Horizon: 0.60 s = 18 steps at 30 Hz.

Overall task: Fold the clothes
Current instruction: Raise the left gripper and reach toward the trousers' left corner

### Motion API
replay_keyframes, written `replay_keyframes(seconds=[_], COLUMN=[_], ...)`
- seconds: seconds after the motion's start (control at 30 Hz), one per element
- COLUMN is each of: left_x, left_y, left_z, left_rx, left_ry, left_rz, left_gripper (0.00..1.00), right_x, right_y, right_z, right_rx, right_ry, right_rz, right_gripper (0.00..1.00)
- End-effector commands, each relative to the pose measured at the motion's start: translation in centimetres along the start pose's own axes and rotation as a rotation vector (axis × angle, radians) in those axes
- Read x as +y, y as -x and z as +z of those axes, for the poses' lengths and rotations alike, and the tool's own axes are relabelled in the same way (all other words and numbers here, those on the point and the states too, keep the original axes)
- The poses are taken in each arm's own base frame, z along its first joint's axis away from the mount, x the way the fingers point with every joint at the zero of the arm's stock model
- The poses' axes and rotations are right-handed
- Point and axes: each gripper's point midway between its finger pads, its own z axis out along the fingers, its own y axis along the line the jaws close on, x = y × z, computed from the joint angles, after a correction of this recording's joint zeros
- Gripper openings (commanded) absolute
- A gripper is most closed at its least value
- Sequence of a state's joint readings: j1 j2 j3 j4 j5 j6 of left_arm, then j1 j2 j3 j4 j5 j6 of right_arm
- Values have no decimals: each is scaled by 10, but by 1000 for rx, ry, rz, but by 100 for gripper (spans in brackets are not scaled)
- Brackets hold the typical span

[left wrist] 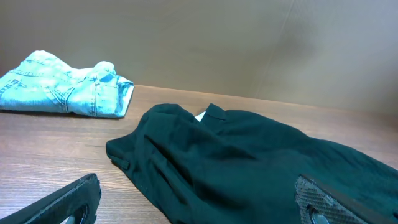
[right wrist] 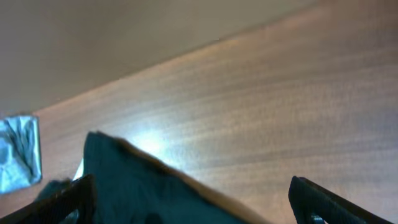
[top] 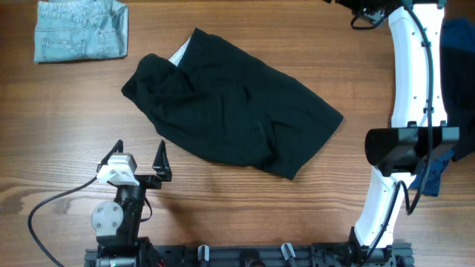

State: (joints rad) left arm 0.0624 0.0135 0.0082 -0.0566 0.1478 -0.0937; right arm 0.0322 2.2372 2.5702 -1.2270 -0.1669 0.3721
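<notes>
The black garment [top: 230, 111] is lying near the middle of the wooden worktop [top: 349, 52]. It is spread out but rumpled and not yet folded. Its long axis is running slantwise, from the far left toward the near right.

The left end effector [top: 139, 153] is being held low at the near left, its fingers spread wide and gripping nothing. The garment is being shown just ahead of it and to its right, with the bunched near-left edge the closest part.

The right end effector [right wrist: 191, 186] is also being held released and empty, high over the far right of the worktop. In its wrist view only a far corner of the garment is being caught, low and to the left. The left arm is therefore being judged the nearer, and a pinch on that near-left edge the likelier opening.

The fabric is being read as thin, matte and limp, with soft ridges and one thicker fold along the near right. A pale label [top: 178, 54] is being exposed at the far-left opening.

A folded denim piece [top: 80, 31], stiffer and seamed, is lying well apart at the far-left corner. Dark blue cloth [top: 456, 44] is being partly hidden behind the right arm.
</notes>
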Motion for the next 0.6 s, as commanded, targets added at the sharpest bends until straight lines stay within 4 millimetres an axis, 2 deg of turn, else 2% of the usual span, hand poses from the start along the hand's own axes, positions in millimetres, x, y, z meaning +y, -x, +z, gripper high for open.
replay_keyframes(seconds=[0.0,0.07,0.17,0.33,0.47,0.57], left_x=[0,9,3,-14,-16,-25], left_y=[1,7,29,94,130,159], left_z=[0,-1,-2,-19,-30,-31], left_rx=[-8,-33,-125,-386,-441,-429], left_ry=[-2,52,17,-59,-45,-80], left_rz=[19,19,-57,-29,8,29], left_gripper=[100,100,100,100,100,100], right_x=[4,6,5,2,1,-1], right_y=[16,21,25,27,32,36], right_z=[-3,-3,-4,-4,-5,-6], right_rx=[-67,-87,-101,-107,-126,-144], right_ry=[10,19,20,18,6,-1], right_rz=[-16,-19,-17,-30,-70,-68], right_gripper=[100,100,100,100,100,100])
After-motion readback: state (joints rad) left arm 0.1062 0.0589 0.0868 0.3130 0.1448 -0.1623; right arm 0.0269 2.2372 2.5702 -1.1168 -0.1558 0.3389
